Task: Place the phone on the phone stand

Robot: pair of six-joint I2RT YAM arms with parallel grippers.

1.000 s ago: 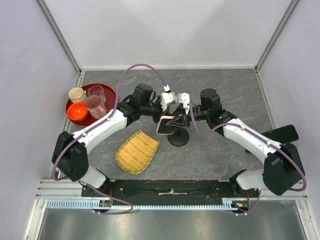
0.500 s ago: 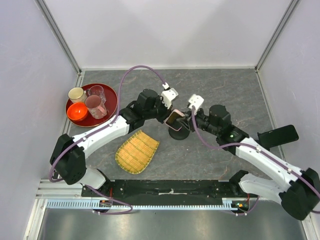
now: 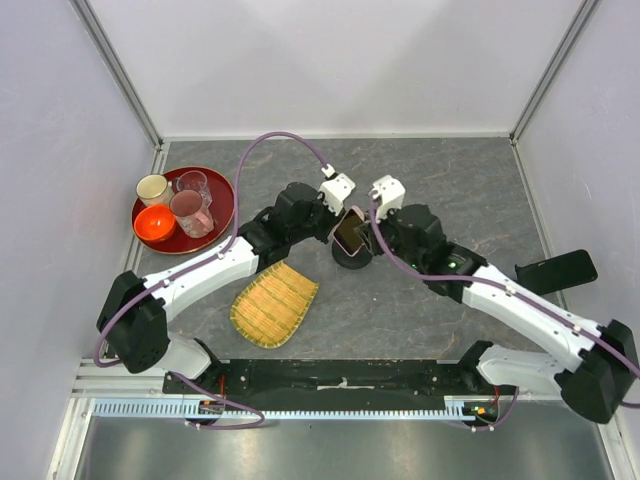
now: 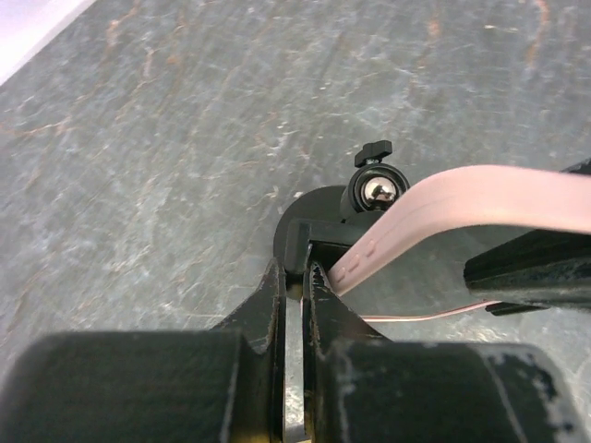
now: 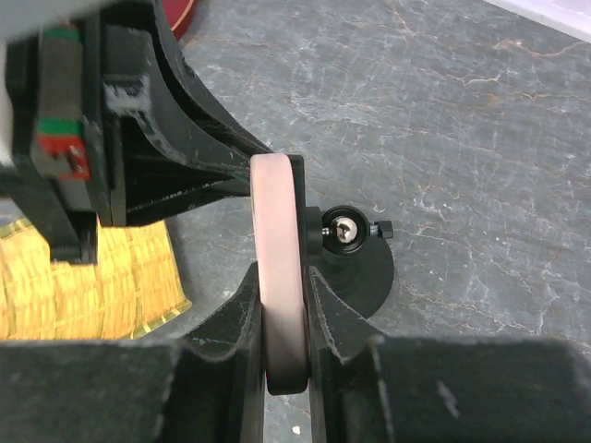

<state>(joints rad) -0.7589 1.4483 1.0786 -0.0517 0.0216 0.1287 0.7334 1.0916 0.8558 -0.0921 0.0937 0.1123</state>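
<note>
A round red tray (image 3: 222, 205) sits on the grey stone-pattern counter (image 3: 460, 180), well off to the left of the left jaws. It holds a cream cup (image 3: 153, 187), a clear glass (image 3: 191, 182), a pinkish tumbler (image 3: 187, 209) and an orange bowl (image 3: 155, 224). A yellow woven bamboo mat (image 3: 274, 302) lies below and left of those jaws, beside the white left arm (image 3: 205, 268). In the left wrist view the left jaws are almost pressed together, with only a thin slit between them. Their tips are right against a black plate at the top of the small black phone stand (image 5: 369, 272), which has a round disc base and a ball joint. I cannot tell whether they actually pinch that plate. Just to the right of those tips is the slim black-screened phone with a pale pink rim (image 3: 350, 232). It is tilted above the disc base, with one face against the stand's top. Whether it is seated in the clamp is not clear. The right jaws pinch the phone across its thickness, one finger on each face, and its pink edge runs up between them in the right wrist view. The stand's disc shows just beyond them. Well off to the right of the right jaws, past the white right arm (image 3: 530, 310), an all-black phone (image 3: 556, 269) leans on a dark support.
</note>
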